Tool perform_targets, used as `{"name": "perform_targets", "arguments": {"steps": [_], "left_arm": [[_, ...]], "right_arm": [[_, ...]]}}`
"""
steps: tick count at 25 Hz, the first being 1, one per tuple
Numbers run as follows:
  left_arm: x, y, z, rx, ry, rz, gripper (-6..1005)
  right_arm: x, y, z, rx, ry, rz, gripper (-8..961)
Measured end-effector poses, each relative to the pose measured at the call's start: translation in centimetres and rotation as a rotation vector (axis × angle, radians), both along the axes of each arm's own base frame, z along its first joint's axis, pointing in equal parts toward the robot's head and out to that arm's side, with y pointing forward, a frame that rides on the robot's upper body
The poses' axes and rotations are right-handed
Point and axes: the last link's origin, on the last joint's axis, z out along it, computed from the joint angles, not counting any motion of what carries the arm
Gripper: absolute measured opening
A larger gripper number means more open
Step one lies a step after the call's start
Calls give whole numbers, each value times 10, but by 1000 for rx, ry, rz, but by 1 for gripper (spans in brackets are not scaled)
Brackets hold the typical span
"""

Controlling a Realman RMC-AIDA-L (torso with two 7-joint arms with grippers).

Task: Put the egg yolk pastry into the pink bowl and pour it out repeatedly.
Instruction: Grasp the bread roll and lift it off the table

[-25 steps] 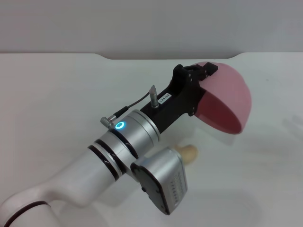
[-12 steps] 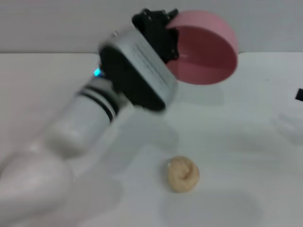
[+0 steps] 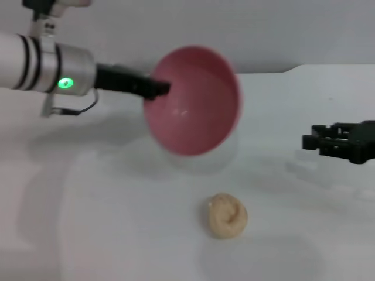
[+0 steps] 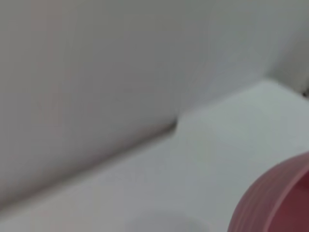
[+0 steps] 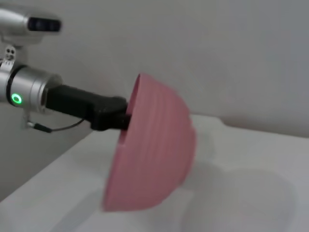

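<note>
On the white table [image 3: 88, 234], the egg yolk pastry [image 3: 228, 215] lies loose at 6 o'clock from the pink bowl [image 3: 193, 100], well apart and outside it. Left gripper [image 3: 157, 89] is clenched on the bowl's rim, holding it airborne and tipped. Right gripper [image 3: 309, 141] hovers at 2 o'clock from the pastry; finger state cannot be told. Judged: right arm is nearer for pickup.

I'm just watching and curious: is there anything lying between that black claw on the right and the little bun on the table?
Nothing visible does. The egg yolk pastry lies alone on the white table, with bare surface between it and the right gripper. The pink bowl, held tilted by the left gripper, hangs farther back, off that path.
</note>
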Motion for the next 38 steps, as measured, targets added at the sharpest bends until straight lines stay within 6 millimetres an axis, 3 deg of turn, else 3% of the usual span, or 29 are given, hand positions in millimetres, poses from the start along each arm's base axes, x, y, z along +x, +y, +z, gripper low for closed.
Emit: {"name": "perform_targets", "arguments": {"steps": [5,7,18,38], "left_arm": [[-32,-13,26,-85,125,260,-1],[-49,-28,36,-149,216,380,-1],[-60,-62,63,-113,267,457,0],[-45,-57,55,-125,316,387,-1]], "right_arm": [[-15,15,-12,-70,-42,26,441],[-22,23,-26,-164,-105,1,440],[-46,40,-69,-384,-209,-156,438],[-54,36,-123,-493,-379,-222,435]]}}
